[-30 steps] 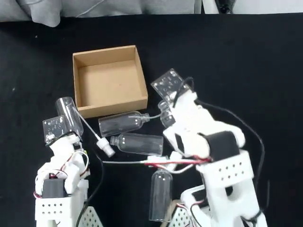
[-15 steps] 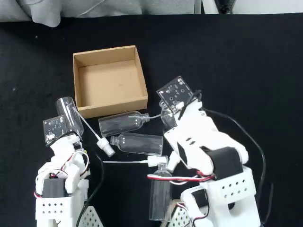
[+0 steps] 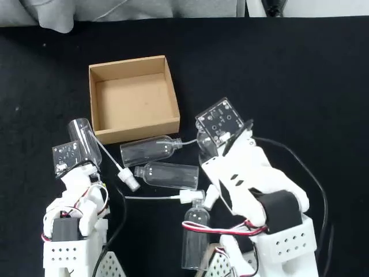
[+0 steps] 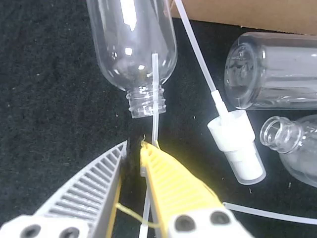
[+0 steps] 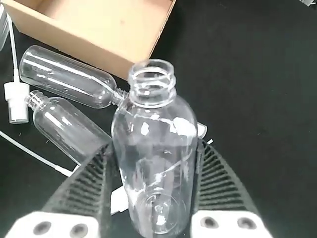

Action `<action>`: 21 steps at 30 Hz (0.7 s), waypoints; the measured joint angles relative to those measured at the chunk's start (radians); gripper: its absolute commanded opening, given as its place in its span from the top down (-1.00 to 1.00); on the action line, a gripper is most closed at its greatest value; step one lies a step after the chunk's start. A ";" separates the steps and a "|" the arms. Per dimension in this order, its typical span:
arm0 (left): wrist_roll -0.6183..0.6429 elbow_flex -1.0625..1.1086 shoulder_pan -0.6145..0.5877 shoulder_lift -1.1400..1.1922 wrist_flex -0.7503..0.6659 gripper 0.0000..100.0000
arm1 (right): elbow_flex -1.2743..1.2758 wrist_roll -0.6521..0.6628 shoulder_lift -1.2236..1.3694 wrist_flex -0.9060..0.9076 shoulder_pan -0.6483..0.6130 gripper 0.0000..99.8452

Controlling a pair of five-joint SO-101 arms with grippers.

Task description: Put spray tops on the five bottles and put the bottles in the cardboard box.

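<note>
**Left arm: dip tube in bottle neck, top not yet seated**

Left gripper (image 4: 133, 145): fingers (image 4: 173, 193) are drawn almost together on a thin white dip tube (image 4: 154, 99). It reads as a pinch, though the contact is partly hidden under the yellow finger. The tube runs straight out from the fingers, through the threaded neck and into the left bottle (image 4: 131, 44). This tube's spray head is hidden.

Key relation: the left bottle (image 3: 82, 137) lies just off the near left corner of the cardboard box (image 3: 141, 128). Its mouth faces the fingers and its base points past the box's left side, so its long axis is in line with the tube. Judgement: the next move is a push along that axis, and a sideways offset would likely bend the tube against the neck rim. The left arm is the nearer one to this bottle.

Appearance: clear, empty, rounded shoulder, bare threads.

Right gripper (image 5: 154, 148): fingers are clamped on both sides of an uncapped bottle (image 5: 153, 163), held just off the box's near right corner with its mouth open.

On the surface (image 3: 288, 86) in front of the box's front wall:
- a loose spray top (image 3: 128, 180), its tube pointing back toward the box
- a second spray top (image 3: 190, 197)
- three lying bottles (image 3: 151, 151)

All five bottles sit outside the box, so I judge the task to be at an early stage.
</note>
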 measured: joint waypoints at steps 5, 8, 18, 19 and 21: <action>0.000 0.000 0.000 0.000 0.000 0.92 | 0.000 0.000 -0.008 0.000 0.000 0.82; 0.000 0.000 0.000 0.000 0.000 0.92 | 0.000 0.000 -0.008 0.000 0.000 0.82; 0.000 0.000 0.057 0.000 0.000 0.92 | 0.031 0.000 -0.008 -0.025 0.000 0.82; 0.000 0.000 0.074 0.000 0.000 0.92 | 0.051 0.000 -0.008 -0.043 0.000 0.82; 0.000 0.000 0.103 0.000 0.000 0.92 | 0.092 0.000 -0.008 -0.087 0.000 0.82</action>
